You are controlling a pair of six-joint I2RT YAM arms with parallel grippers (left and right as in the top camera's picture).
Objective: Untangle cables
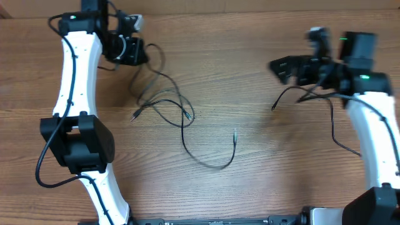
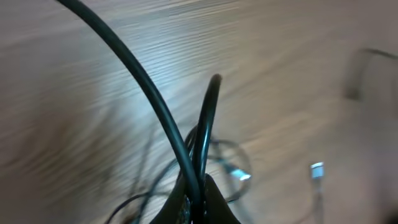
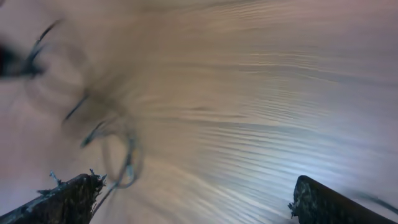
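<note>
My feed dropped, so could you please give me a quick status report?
Left gripper shut on the cables, loop pinched. Right gripper open, empty. No obstruction seen.

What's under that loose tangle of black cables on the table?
Only the bare wooden table shows through the loops of the cables. Nothing else appears beneath them. Their top end runs up into the left arm's fingers, hiding that part.

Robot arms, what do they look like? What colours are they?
The left arm and right arm are smooth white tubes joined by chunky black joints. A thin black wire runs along each one. Small green lights glow near the right wrist. The left end effector and right end effector are black, each with two fingers.
</note>
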